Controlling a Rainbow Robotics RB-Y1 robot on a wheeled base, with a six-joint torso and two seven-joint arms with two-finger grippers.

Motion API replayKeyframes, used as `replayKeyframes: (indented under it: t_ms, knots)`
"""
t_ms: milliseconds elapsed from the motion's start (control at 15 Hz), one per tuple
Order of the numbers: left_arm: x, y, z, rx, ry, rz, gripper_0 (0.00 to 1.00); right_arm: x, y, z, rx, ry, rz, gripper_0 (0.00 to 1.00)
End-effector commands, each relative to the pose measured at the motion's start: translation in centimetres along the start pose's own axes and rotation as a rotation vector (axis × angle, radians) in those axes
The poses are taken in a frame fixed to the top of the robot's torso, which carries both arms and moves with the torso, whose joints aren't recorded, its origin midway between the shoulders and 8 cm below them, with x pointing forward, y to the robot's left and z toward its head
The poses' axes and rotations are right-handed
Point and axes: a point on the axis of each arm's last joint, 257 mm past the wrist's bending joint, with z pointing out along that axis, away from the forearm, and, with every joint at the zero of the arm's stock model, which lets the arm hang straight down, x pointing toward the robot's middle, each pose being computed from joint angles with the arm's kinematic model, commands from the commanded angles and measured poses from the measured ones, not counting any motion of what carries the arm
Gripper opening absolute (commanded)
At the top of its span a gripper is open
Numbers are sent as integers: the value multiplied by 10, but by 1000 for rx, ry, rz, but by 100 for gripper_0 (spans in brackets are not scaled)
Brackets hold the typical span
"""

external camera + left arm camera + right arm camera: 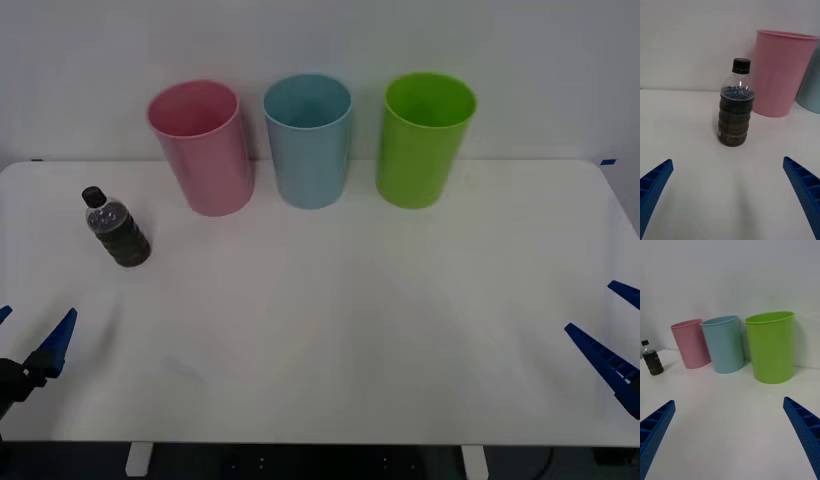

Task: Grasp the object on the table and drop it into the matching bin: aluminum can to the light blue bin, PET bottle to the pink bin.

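The PET bottle (118, 228) (735, 108), small and clear with a black cap and dark lower body, stands upright on the left of the white table (350, 330). Behind it and to its right stands the pink bin (203, 150) (780, 73), with the light blue bin (309, 140) (724, 345) beside that. My left gripper (28, 330) (730, 195) hovers open at the table's front left corner, facing the bottle from a short distance, nothing between its fingers. My right gripper (612, 325) (730, 435) is open at the front right edge, far from the bottle (651, 359).
A green bin (424, 140) (771, 347) stands to the right of the light blue one, so the three bins form a row along the back of the table near the white wall. A wide stretch of bare tabletop lies in front of them.
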Motion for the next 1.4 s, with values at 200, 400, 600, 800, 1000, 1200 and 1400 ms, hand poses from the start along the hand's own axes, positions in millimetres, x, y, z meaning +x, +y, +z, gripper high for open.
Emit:
replayKeyframes:
  t_ms: [200,400,600,800,1000,1200,1400]
  knots:
    - [9,9,35,-10,2,-12,100,0,0,0,0,0,0,100]
    - [14,9,61,-2,13,2,100,0,0,0,0,0,0,100]
    - [13,-1,84,13,12,-1,100,0,0,0,0,0,0,100]
    - [14,-5,107,23,24,19,100,0,0,0,0,0,0,100]
    - [11,-5,125,16,29,30,100,0,0,0,0,0,0,100]
    - [10,-6,143,10,37,42,100,0,0,0,0,0,0,100]
    - [7,-7,157,5,42,53,100,0,0,0,0,0,0,100]
